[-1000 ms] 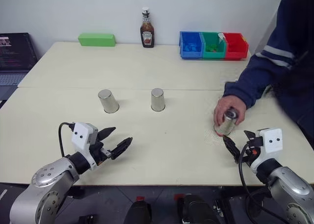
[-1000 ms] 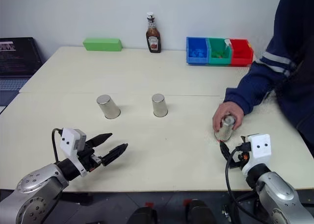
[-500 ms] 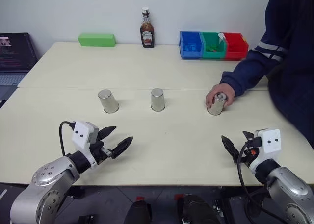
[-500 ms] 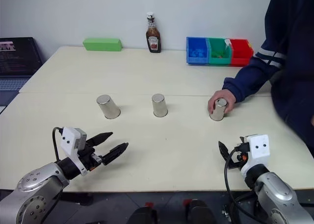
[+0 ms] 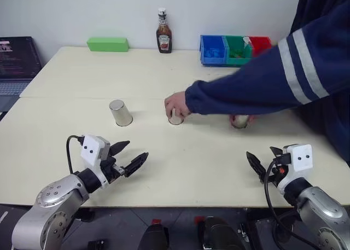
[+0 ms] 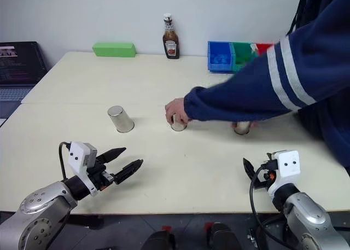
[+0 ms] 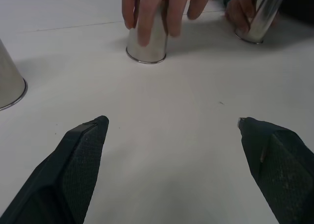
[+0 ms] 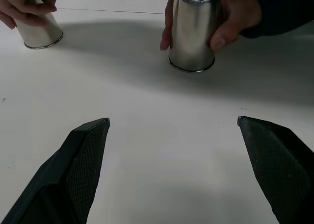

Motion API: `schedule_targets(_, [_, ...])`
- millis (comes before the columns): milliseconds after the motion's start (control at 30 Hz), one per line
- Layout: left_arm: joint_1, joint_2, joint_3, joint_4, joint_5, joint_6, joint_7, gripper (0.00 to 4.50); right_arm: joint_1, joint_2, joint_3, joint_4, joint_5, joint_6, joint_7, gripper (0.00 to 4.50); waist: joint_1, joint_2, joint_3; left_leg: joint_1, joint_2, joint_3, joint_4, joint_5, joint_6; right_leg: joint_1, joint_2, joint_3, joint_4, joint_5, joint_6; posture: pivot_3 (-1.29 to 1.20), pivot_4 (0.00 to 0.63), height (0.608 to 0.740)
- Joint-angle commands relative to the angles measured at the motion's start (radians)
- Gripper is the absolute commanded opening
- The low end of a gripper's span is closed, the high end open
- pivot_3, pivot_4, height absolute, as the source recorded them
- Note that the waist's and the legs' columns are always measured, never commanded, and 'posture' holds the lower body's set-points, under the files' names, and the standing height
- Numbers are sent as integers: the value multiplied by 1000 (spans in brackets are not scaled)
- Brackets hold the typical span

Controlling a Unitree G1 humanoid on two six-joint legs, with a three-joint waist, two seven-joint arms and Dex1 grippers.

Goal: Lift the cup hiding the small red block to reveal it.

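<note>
We see a cream table (image 5: 164, 168) against a white wall, ketchup bottle (image 5: 163, 32) at its far edge, green box (image 5: 108, 44) left of the bottle, laptop (image 5: 16, 64) farther left, left gripper (image 5: 129, 158) and right gripper (image 5: 261, 163) both spread wide, holding nothing.

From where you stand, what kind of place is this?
Probably an office or lab test bench: a plain pale table, a laptop beside it, and sorting bins against a bare white wall.

Three upturned silver cups (image 5: 120, 112), tabletop
</note>
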Motion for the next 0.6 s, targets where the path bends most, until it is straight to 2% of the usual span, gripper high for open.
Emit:
schedule_targets(33, [-12,14,4,-5,4,-23,-13,4500,1,2,-3,-28,1,-26,4,4437,0,0,0,0,0,0,0,0,0,0,0,0,0,0,0,0,150,740])
schedule_targets(600, [-12,13,12,-8,7,-19,-13,4500,8,4,11,-10,-6,-58,5,4437,0,0,0,0,0,0,0,0,0,0,0,0,0,0,0,0,150,740])
